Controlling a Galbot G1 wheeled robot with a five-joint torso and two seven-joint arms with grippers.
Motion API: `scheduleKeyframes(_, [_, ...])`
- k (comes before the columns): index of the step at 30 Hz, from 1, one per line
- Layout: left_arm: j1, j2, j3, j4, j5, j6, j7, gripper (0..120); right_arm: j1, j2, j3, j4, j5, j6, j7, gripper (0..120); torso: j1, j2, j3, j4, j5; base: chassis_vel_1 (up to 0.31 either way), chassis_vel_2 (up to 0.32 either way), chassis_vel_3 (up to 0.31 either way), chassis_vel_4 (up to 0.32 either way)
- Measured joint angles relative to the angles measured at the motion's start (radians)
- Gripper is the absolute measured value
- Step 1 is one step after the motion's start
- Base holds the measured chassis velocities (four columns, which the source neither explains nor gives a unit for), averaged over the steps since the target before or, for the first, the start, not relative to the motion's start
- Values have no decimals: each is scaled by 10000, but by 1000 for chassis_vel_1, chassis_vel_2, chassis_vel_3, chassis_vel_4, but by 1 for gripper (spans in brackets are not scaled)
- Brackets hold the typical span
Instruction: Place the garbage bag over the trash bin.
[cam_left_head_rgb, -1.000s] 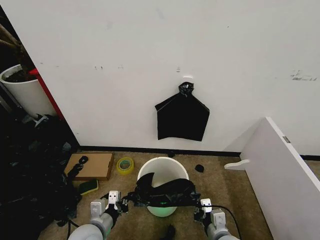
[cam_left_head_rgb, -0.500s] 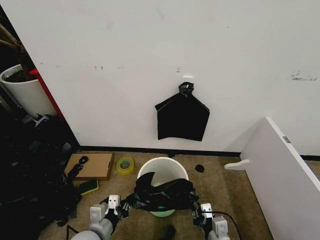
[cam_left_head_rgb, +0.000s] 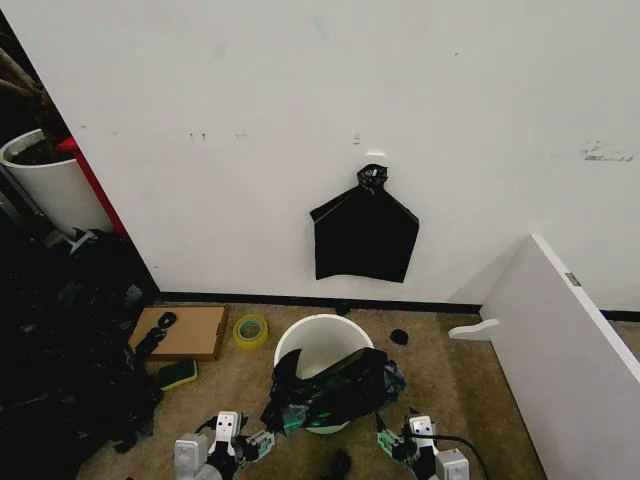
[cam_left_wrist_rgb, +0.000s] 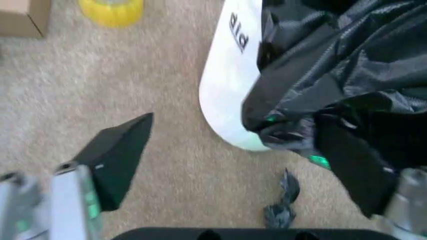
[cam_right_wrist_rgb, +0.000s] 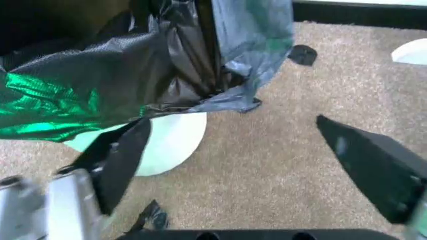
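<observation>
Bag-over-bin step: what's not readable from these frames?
- Near rim of the trash bin: head view, covered by the draped garbage bag.
- Near part of the bin's inside and whether the bag's mouth is open: hidden by its own folds in all views.
- Left arm and right arm: head view, lower parts cut off by the bottom edge.
- Lettering on the bin wall: left wrist view, partly hidden by the bag.

I see a beige carpet floor (cam_left_head_rgb: 440, 370) running up to the wall. The bin (cam_left_head_rgb: 318, 345) stands on it. To its left lie a yellow tape roll (cam_left_head_rgb: 250, 329), a flat cardboard box (cam_left_head_rgb: 190, 331) and a green sponge (cam_left_head_rgb: 178, 373). A small black scrap (cam_left_head_rgb: 399, 337) lies right of the bin.
</observation>
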Motion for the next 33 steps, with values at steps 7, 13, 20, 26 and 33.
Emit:
scheduleKeyframes(7, [1019, 179, -984, -611, 571, 11, 389, 100, -315, 25, 233, 162, -13, 242, -32, 100, 0, 0, 1, 0, 0, 0, 0, 0, 0])
scheduleKeyframes(13, [1622, 179, -1769, -637, 802, -563, 468, 100, -459, 120, 250, 273, -331, 457, -64, 100, 0, 0, 1, 0, 0, 0, 0, 0, 0])
scheduleKeyframes(20, [1558, 49, -2534, -310, 966, -1195, 443, 100, -453, 220, 260, 321, -606, 577, -84, 100, 0, 0, 1, -1, -1, 0, 0, 0, 0])
scheduleKeyframes(26, [1565, 9, -2088, -220, 1738, -1180, 559, 100, -418, 271, 169, 405, -998, 611, -103, 100, 0, 0, 1, 0, 0, 0, 0, 0, 0])
scheduleKeyframes(33, [1625, 62, -1648, -13, 2303, -1318, 1160, 100, -778, 106, 335, 689, -1667, 1301, -711, 100, 0, 0, 0, 0, -1, 0, 0, 0, 0])
